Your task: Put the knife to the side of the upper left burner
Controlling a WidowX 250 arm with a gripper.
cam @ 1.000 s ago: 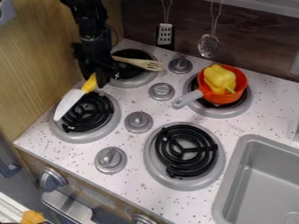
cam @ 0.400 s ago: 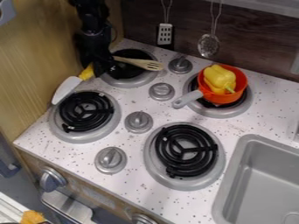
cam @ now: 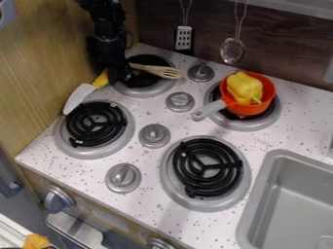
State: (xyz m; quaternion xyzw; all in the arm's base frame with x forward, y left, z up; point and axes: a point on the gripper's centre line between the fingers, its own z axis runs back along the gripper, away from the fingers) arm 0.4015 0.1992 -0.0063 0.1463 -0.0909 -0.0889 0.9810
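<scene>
Grey basin walls of the sink (cam: 257, 204) sit nearest me, at the right, with a black coil burner (cam: 207, 168) beside them. Further left, the knife (cam: 79, 97) slants by the rim of another coil burner (cam: 94, 129), its pale, broad blade angled down and away from a yellow handle. The black gripper (cam: 117, 80) has its fingers clamped on that handle. Behind, a wooden spatula (cam: 156, 69) lies across the far-left burner (cam: 144, 90); right of it, an orange saucepan (cam: 259, 108) holds a yellow bell pepper (cam: 244, 87).
</scene>
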